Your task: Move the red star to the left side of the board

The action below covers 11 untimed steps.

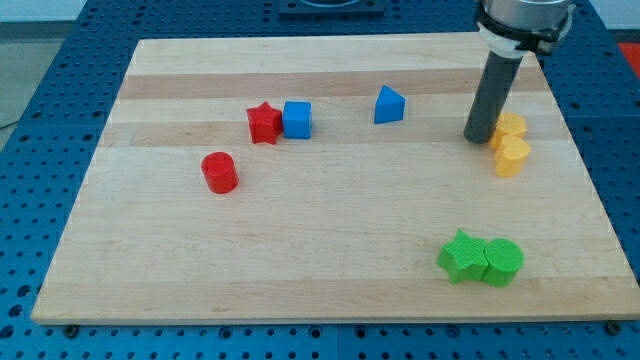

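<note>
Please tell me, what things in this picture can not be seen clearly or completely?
- My tip: its very end merges with its shadow on the board; contact with the upper yellow block is unclear.
- Upper yellow block: shape unclear, partly covered by the rod and the lower yellow block.
- The arm above the rod: cut off by the view's top edge.
- Red star and blue cube: touching or a thin gap, cannot tell.

The red star (264, 123) is a small, chunky star-shaped block lying flat on the wooden board (320, 250), points outward. It sits left of the board's centre, toward the far edge, its right side touching a blue cube (297, 119).
</note>
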{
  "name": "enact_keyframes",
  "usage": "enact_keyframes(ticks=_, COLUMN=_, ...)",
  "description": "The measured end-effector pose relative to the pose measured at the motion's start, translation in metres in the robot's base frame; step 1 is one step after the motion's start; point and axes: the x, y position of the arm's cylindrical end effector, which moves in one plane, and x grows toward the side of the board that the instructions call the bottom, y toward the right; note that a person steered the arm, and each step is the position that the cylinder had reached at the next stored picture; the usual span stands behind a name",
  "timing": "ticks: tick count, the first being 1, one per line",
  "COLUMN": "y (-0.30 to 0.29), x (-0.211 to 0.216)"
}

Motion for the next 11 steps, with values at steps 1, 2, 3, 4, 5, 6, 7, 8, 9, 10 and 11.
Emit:
enact_keyframes(ticks=1, y=-0.029, x=-0.002)
enact_keyframes(ticks=2, y=-0.054, x=-0.003)
enact_keyframes(ticks=3, y=-0.057, x=-0.003)
enact_keyframes(ticks=4, y=-0.057, x=-0.003)
enact_keyframes(ticks=5, y=-0.083, x=0.002)
enact_keyframes(ticks=6, y=-0.158, x=0.031)
enact_keyframes(ticks=7, y=-0.203, x=0.033)
enact_keyframes(ticks=8, y=-0.223, x=-0.001)
enact_keyframes(ticks=9, y=-0.256, x=-0.033)
enact_keyframes(ticks=10, y=-0.263, x=-0.035)
enact_keyframes(ticks=11, y=-0.265, x=-0.028)
